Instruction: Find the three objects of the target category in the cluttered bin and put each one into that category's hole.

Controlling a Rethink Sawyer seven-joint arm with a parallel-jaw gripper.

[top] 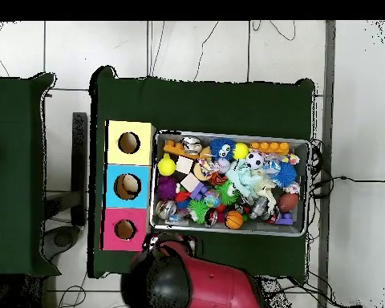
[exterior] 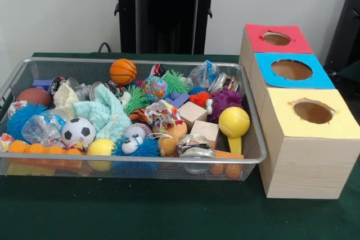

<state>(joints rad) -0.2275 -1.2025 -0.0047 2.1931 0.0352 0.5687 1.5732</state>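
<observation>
The silver wire-mesh bin [exterior: 140, 62] stands on the green table, full of toys; it also shows in the overhead view [top: 228, 232]. A tan-orange bear [exterior: 168, 141] lies near the bin's front, partly under a colourful wrapped toy. An orange tiger with black stripes [exterior: 139, 116] peeks out at the middle, mostly buried. A third plush animal is hidden. The red-topped round hole [exterior: 276, 38] is on the farthest wooden box, right of the bin, and also shows in the overhead view [top: 124, 229]. The red arm's body [top: 204, 285] shows; the gripper is in view.
The blue-topped hole [exterior: 291, 69] and the yellow-topped hole [exterior: 313, 111] lie in line with the red one. The bin holds a basketball [exterior: 122, 71], a soccer ball [exterior: 78, 131], a yellow ball [exterior: 233, 122], a purple plush [exterior: 225, 102], a blue spiky ball [exterior: 138, 145] and wooden blocks [exterior: 192, 113].
</observation>
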